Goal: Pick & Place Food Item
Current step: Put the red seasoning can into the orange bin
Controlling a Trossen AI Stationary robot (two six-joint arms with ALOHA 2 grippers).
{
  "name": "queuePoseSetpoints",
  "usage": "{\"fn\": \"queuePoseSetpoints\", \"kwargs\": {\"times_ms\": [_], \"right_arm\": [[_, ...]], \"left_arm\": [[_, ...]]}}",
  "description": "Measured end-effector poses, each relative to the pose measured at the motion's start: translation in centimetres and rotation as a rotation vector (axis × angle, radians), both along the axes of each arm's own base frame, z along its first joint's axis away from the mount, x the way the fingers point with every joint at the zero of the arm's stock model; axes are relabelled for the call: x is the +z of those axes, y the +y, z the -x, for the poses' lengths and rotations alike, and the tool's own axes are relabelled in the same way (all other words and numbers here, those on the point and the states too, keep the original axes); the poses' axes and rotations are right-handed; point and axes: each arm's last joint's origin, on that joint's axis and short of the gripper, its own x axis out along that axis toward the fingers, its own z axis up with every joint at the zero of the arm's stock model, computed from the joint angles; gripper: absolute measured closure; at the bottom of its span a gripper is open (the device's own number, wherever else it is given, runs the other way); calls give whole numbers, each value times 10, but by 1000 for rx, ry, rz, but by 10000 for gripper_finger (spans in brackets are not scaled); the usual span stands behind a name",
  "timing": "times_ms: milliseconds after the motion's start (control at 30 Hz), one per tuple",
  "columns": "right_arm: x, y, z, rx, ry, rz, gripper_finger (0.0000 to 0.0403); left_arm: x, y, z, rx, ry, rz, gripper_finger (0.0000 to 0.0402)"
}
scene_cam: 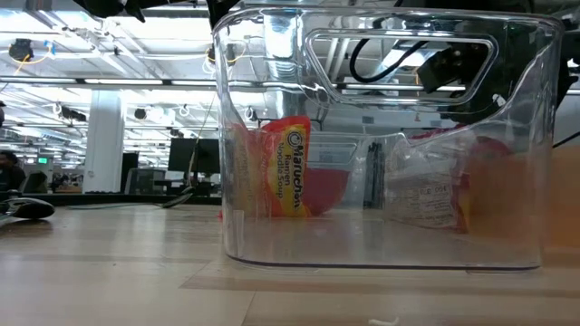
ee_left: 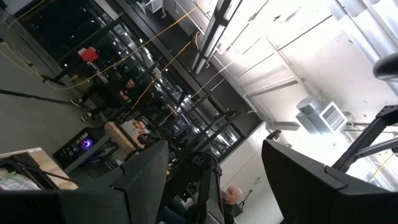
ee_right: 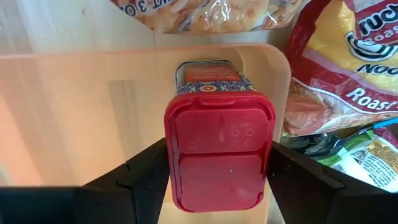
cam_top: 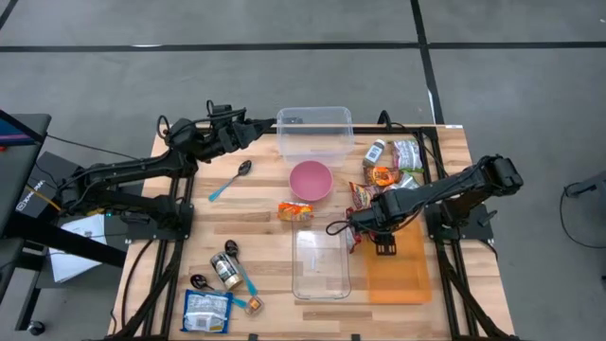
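My right gripper (cam_top: 363, 227) is shut on a small spice jar with a red flip lid (ee_right: 217, 155), over the far left corner of an orange translucent board (cam_top: 398, 263). My left gripper (cam_top: 263, 123) is open and empty at the far side, level with the left wall of a clear tub (cam_top: 314, 131). Its fingers (ee_left: 146, 180) point out into the room. A second clear tub (cam_top: 320, 260) stands left of the board. A Maruchan ramen packet (cam_top: 294, 211) lies beside a pink bowl (cam_top: 311, 180). My right gripper pinches the jar at its red lid end (ee_right: 175, 163), one finger (ee_right: 146, 171) on each side of the lid. The jar's body points away from the wrist along the fingers, over the orange board (ee_right: 93, 106). I cannot tell whether it rests on the board.
Noodle and snack packets (cam_top: 365, 194), a spice bottle (cam_top: 376, 152) and more packets (cam_top: 407, 153) lie at the far right. A blue-handled spoon (cam_top: 230, 180) lies at the left. A jar (cam_top: 225, 270), spoons and a blue-white packet (cam_top: 206, 311) lie at the near left.
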Motion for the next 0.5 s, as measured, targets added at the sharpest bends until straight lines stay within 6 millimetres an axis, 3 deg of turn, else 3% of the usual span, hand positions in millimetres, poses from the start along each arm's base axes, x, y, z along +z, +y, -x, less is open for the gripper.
{"fn": "queuePoseSetpoints", "kwargs": {"times_ms": [500], "right_arm": [[14, 0, 6, -20, -53, -56, 158]], "left_arm": [[0, 0, 0, -4, 3, -10, 147]]}}
